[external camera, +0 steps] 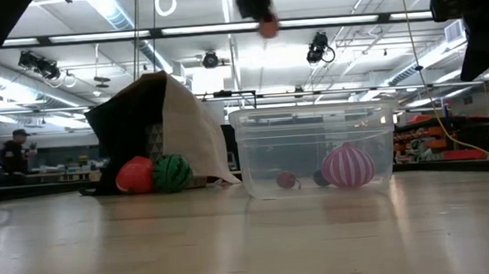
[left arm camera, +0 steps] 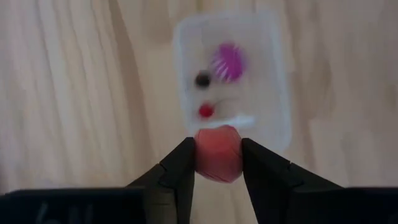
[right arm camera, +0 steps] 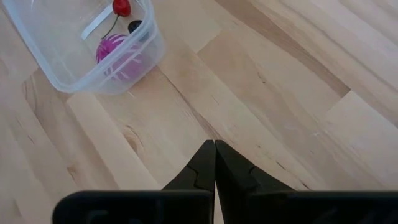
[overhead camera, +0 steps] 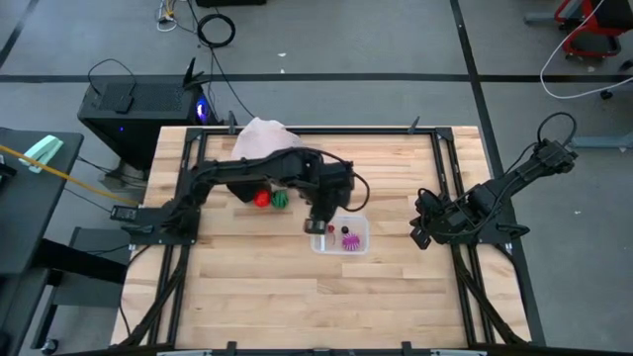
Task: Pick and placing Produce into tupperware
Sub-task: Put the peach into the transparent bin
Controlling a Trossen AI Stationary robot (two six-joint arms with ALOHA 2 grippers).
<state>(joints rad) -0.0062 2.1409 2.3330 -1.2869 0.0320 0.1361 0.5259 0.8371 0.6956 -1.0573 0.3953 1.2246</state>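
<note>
On the left we see two toy pieces beside a pale bag (overhead camera: 262,133): one red fruit (overhead camera: 261,198) and one green watermelon (overhead camera: 281,200). Moving right, our left gripper (left arm camera: 217,163) pinches a pinkish-red fruit (left arm camera: 217,152) high above the near end of the clear tupperware tub (overhead camera: 358,246), whose long axis runs straight ahead of it. Inside the tub we count three: a striped magenta ball (left arm camera: 227,61), a small red piece (left arm camera: 206,111) and a dark one (left arm camera: 202,79). Far right, our right gripper (right arm camera: 214,163) waits shut.
</note>
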